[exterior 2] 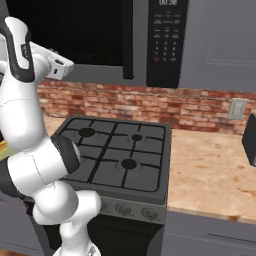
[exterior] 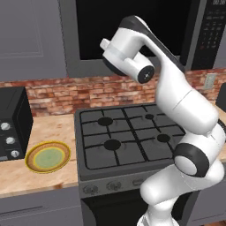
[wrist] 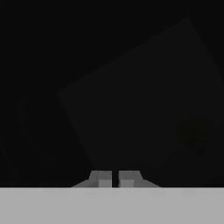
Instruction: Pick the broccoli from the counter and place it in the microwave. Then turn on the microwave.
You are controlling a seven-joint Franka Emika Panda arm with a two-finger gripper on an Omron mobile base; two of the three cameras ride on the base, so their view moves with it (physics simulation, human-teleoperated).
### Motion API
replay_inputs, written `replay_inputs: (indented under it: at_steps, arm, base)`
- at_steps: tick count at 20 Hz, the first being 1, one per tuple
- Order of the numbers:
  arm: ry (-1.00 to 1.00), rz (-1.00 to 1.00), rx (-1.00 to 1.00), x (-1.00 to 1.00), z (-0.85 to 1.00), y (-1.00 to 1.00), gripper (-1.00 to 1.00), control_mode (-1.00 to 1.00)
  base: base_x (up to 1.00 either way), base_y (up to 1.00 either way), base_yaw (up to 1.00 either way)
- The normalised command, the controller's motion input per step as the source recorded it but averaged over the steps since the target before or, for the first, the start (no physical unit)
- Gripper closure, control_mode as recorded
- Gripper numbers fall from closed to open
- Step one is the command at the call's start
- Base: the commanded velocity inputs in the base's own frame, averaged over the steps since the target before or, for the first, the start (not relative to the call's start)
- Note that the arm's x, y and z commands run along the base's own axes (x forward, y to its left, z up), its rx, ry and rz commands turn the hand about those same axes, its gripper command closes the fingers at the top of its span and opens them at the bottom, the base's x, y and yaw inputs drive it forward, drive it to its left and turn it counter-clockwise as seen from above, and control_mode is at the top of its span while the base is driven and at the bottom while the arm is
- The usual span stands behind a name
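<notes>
The grey microwave [exterior: 132,31] hangs above the stove with its black glass door shut. Its keypad panel [exterior 2: 167,40] is to the right of the door. My gripper [wrist: 116,178] is raised in front of the door's left part and points at the dark glass, with both fingertips [wrist: 105,178] close together and nothing between them. A dim greenish blob [wrist: 192,133] shows faintly through the glass; it looks like the broccoli, but I cannot tell for sure. The tan wood-grain counter [exterior 2: 210,170] runs on both sides of the stove.
A dark grey gas stove [exterior: 128,137] lies under the arm. On the left counter sit a yellow-rimmed green plate [exterior: 47,157] and a small black oven [exterior: 13,123] with silver knobs. A dark object [exterior 2: 250,140] stands at the right edge.
</notes>
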Motion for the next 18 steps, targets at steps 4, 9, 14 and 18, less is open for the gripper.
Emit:
replay_inputs:
  at_steps: [4, 9, 14, 18]
  arm:
    - [0.3, -0.23, 0.17, 0.0, 0.68, 0.36, 1.0, -1.0]
    - [0.25, -0.19, 0.16, -0.23, 0.65, 0.14, 1.0, -1.0]
    - [0.09, -0.05, 0.13, -0.96, 0.63, -0.13, 1.0, -1.0]
    - [0.02, 0.0, 0.15, -1.0, 0.65, -0.49, 1.0, -1.0]
  base:
    - [0.0, 0.0, 0.0]
    - [0.0, 0.0, 0.0]
    - [0.0, 0.0, 0.0]
    - [0.0, 0.0, 0.0]
